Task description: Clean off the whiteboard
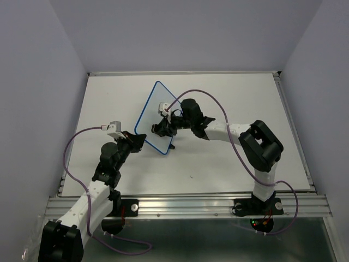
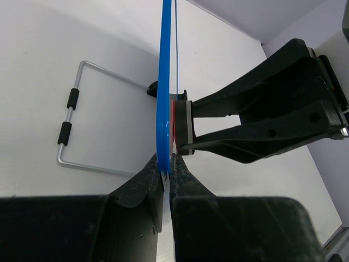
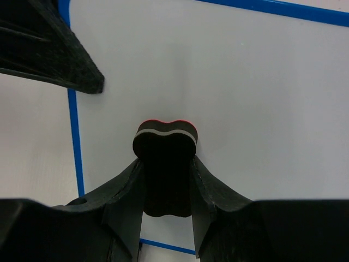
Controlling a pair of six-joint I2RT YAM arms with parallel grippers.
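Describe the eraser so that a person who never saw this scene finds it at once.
On the white table, a blue-framed whiteboard stands upright near the middle. The right claw holds a small eraser against its face. Only the eraser has a grey stripe and a red layer; the claw itself is plain black.

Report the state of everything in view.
Whiteboard: on edge, tilted, no marks visible.
Left tool: shut on whiteboard frame.
Right tool: shut on eraser.
Eraser: pressed against whiteboard face.
Stand: swung out behind whiteboard.
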